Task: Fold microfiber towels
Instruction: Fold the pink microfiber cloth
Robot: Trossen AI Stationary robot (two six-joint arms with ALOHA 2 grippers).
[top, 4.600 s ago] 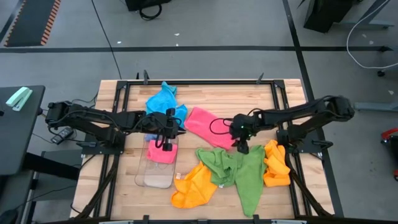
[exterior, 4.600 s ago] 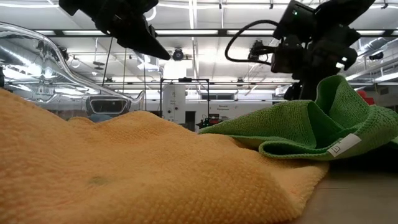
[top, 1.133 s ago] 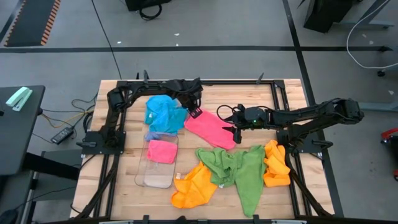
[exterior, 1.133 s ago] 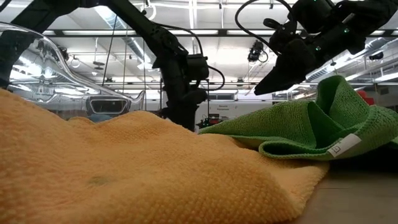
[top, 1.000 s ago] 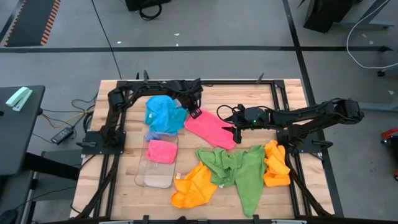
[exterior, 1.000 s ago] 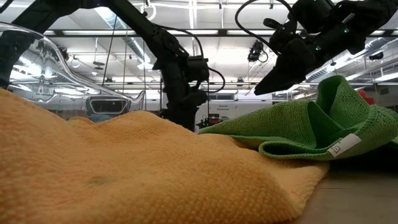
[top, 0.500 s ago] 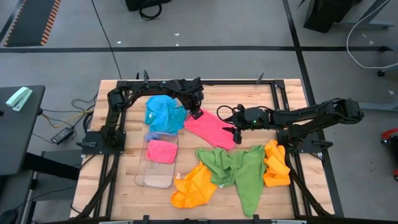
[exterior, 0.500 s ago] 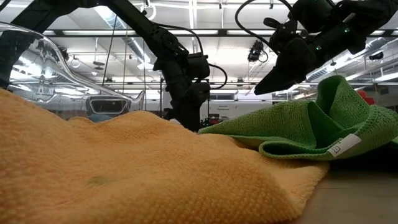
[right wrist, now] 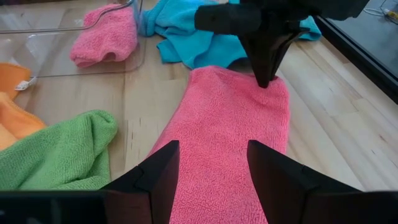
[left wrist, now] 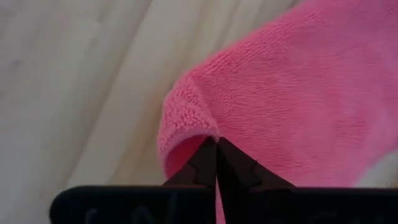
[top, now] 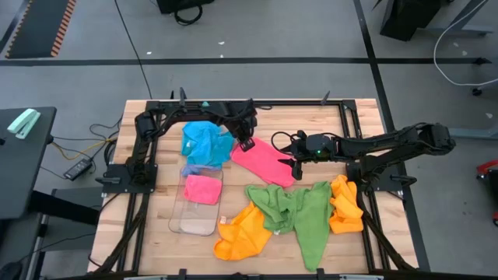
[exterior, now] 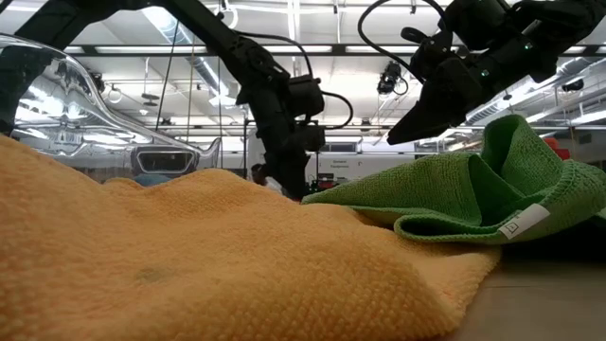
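On the slatted wooden table [top: 257,117], most of the work is judged to be left. A crumpled green microfibre towel [top: 299,214] is heaped at the near middle, with a rumpled orange microfibre towel [top: 243,232] beside it and a second bunched orange towel [top: 345,204] near the right arm's base; none of these is folded. A crumpled sky-blue microfibre towel [top: 204,143] lies at the far side, just beyond the clear plastic tray [top: 193,224]. One small pink towel [top: 201,189] is seen folded inside that tray, so a single cloth appears to be finished.

The flat pink microfibre towel [top: 262,160] is spread in the middle of the table between the two arms and is judged to be the cloth in hand, its fold not yet made.

The left gripper [top: 247,143] is set down on the towel's far corner, next to the blue cloth. In the left wrist view its fingers are pressed fully together, and the lifted edge of the pink corner [left wrist: 186,130] is pinched between their tips.

The right gripper [right wrist: 210,177] is held low over the opposite, near end of the pink towel, jaws parted fairly wide with pink cloth lying between and below them, nothing gripped
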